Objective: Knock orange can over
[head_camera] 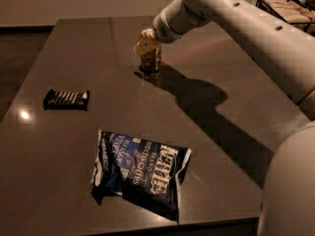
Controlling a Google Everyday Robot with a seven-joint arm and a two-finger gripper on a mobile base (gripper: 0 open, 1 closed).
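Note:
The orange can [150, 60] stands upright on the dark table [221, 146], toward the far middle. It has an orange-gold body with dark markings and a silver top. My gripper [146, 45] is right at the can's upper left side, its pale fingertip in front of the can's top. The white arm reaches in from the upper right and partly hides the can's top.
A blue chip bag [139, 173] lies flat near the table's front edge. A dark candy bar [66, 99] lies at the left. A wire basket [288, 9] stands at the far right behind the arm. The arm's shadow falls right of the can.

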